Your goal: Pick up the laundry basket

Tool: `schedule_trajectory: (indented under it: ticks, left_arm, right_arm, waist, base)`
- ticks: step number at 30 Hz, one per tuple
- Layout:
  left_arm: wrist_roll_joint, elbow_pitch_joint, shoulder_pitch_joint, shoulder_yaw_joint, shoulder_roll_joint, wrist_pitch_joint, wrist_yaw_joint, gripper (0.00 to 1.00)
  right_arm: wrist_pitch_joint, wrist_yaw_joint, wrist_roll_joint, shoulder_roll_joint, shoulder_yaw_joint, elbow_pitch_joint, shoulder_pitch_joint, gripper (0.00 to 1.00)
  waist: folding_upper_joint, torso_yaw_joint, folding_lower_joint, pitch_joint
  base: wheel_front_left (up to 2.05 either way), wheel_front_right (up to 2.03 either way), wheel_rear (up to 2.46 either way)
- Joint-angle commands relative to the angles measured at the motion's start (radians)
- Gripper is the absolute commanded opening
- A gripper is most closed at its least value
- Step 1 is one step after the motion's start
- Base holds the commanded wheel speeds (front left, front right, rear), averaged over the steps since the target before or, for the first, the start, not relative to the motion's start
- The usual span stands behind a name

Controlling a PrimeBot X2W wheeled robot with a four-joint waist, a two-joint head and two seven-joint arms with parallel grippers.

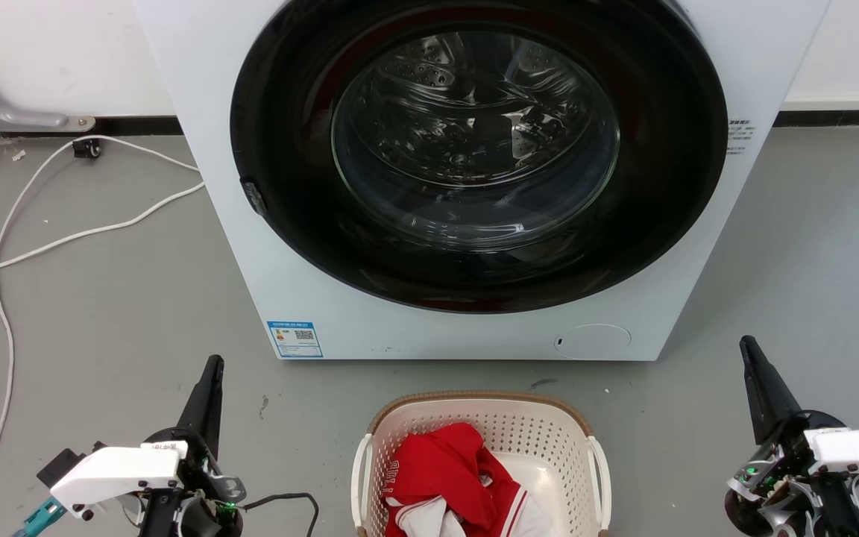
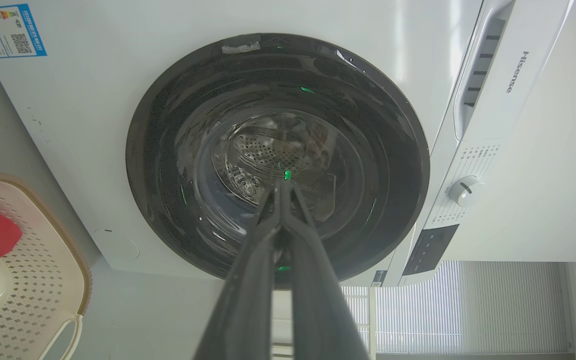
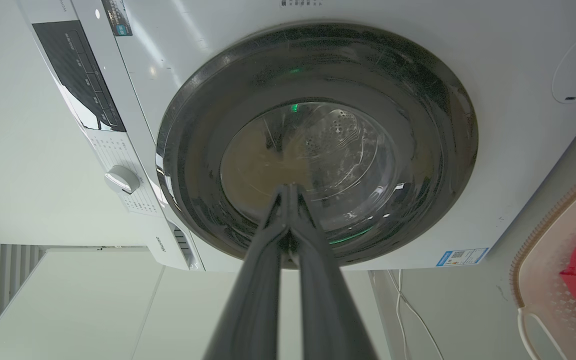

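Well, the laundry basket [image 1: 474, 396] sat on the grey floor [image 1: 101, 321] right in front of the robot, just short of the white washing machine [image 1: 325, 298] and centred under its round door. Its near end ran off the bottom of the head view, so I could not tell whether its long side ran toward the washer or across. A red garment [image 1: 444, 462] lay heaped inside it. What mattered was that the basket lay squarely between the two arms. The left claw [image 1: 213, 367] stood off to its left and the right claw [image 1: 749, 352] off to its right, each well apart from it and about equally so; neither arm looked the nearer. The basket's white handles faced outward, one [image 1: 359, 477] toward the left claw and the other [image 1: 601, 470] toward the right. Both claws had their long dark fingers pressed together, gripping nothing, and both pointed ahead at the washer rather than inward at the basket. From the left wrist the closed claw [image 2: 280, 189] aimed at the drum, with the basket [image 2: 43, 260] off to one side; the right wrist showed its claw [image 3: 288, 191] and the basket [image 3: 543, 260] in mirror fashion. To my eye each claw would have to open and swing inward to its own handle, making this a two-armed lift.
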Motion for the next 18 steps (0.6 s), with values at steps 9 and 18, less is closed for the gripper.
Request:
schedule_trajectory:
  ticks: [9,18]
  left_arm:
    - [0.005,0.001,-0.01,0.004,-0.001,0.003,-0.004,0.0]
    - [0.003,0.001,-0.01,0.005,-0.001,0.004,-0.004,0.0]
  right_arm:
    - [0.003,0.0,-0.007,0.003,-0.002,0.001,-0.011,0.0]
    - [0.003,0.0,-0.007,0.003,-0.003,0.001,-0.011,0.0]
  waist:
    - [0.0,0.0,0.0,0.0]
    - [0.0,0.0,0.0,0.0]
  base:
    - [0.0,0.0,0.0]
    - [0.0,0.0,0.0]
